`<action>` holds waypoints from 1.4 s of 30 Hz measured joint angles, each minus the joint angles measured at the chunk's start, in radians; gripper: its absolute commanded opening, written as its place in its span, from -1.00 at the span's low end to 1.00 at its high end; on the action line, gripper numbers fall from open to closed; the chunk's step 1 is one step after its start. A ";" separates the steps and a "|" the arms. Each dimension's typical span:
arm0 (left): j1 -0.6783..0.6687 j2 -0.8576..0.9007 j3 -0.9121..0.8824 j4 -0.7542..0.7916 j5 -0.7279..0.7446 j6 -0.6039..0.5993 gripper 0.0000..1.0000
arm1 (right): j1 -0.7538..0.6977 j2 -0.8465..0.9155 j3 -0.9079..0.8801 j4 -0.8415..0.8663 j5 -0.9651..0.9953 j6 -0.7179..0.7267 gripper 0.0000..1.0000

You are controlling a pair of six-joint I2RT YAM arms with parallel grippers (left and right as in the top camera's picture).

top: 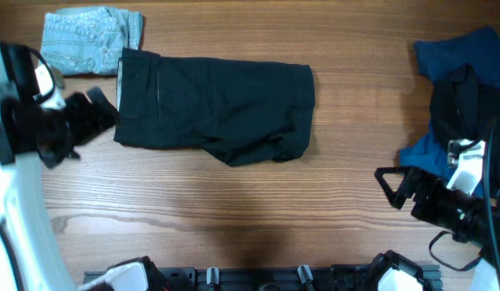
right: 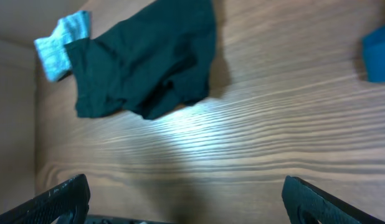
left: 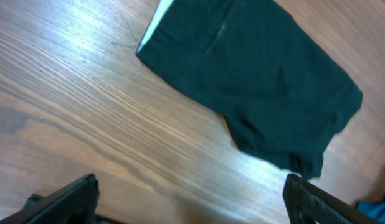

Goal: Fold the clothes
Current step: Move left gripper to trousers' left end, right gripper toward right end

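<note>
While both of my arms hang clear of the cloth, the pair of black fabric shorts (top: 213,109) lies flat on the brown wooden table (top: 234,218), upper centre of the overhead frame. Its waistband is toward the left and its leg ends sit rumpled toward the right.

My left gripper (left: 189,180) sits at the left edge, just beside the waistband end. Its fingers are spread wide and there is nothing between them. My right gripper (right: 185,180) waits at the lower right, well apart from the shorts, equally wide and equally empty.

A small folded pair of pale-blue denim shorts (top: 88,39) rests in the upper left corner, just beside the black pair's waistband. A loose heap of dark blue and black garments (top: 464,89) fills the right edge, unfolded.

My reading is that the black shorts are mid-fold: laid out leg over leg, but not yet brought down to a compact bundle. The crumpled lower right corner suggests the layers are not square. The next move, as I judge it, calls for pinching both layers at one end, smoothing that bunched hem, and carrying it across to the other end without dragging the whole garment.
</note>
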 measured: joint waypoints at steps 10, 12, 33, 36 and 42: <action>0.154 0.323 -0.003 0.156 0.148 0.126 0.95 | 0.114 -0.037 0.000 0.000 -0.069 0.000 0.99; 0.163 0.398 -0.003 0.190 0.174 0.161 0.99 | 0.143 -0.037 0.000 0.001 -0.075 -0.001 0.99; 0.137 0.704 -0.005 0.369 0.143 0.345 0.97 | 0.558 0.089 -0.089 0.303 -0.047 0.160 0.99; 0.137 0.723 -0.005 0.373 0.154 0.378 0.97 | 0.687 0.119 -0.089 0.384 -0.001 0.241 0.99; 0.120 0.776 -0.005 0.393 0.176 0.418 0.93 | 0.932 0.190 -0.089 0.554 0.082 0.399 0.99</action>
